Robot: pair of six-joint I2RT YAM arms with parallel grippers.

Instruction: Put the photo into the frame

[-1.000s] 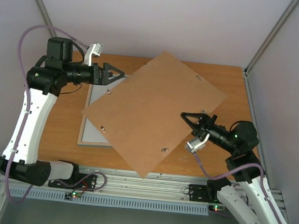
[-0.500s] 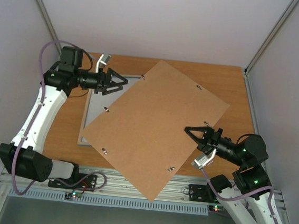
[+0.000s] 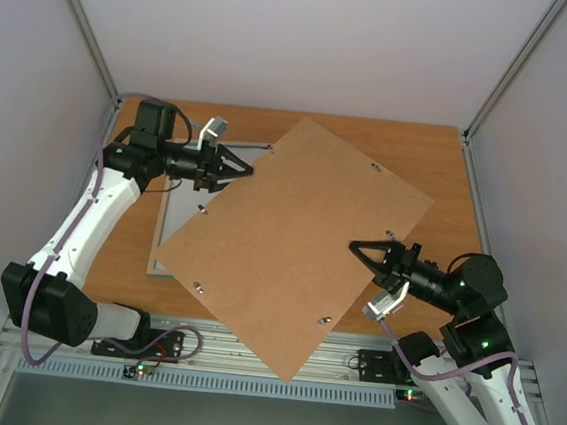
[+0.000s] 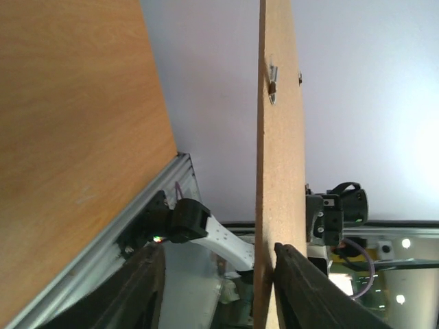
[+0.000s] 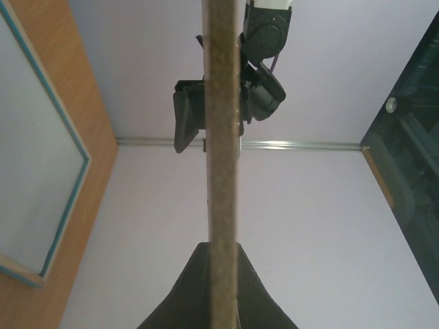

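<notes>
A flat brown backing board hangs tilted above the table. My right gripper is shut on its right edge, and in the right wrist view both fingers press the board's edge at the right gripper. My left gripper straddles the board's upper-left edge with its jaws open. In the left wrist view one finger touches the board and the other stands well apart from it across the left gripper. The frame lies flat on the table, mostly under the board, its turquoise edge showing. The photo is hidden.
Small metal clips sit on the board's upper face. The wooden table ends at an aluminium rail by the arm bases. Pale enclosure walls stand close on both sides and behind.
My left arm has moved right to the board's upper-left edge and its jaws have narrowed around it. The right arm first drew the board toward the near right, then held still.
</notes>
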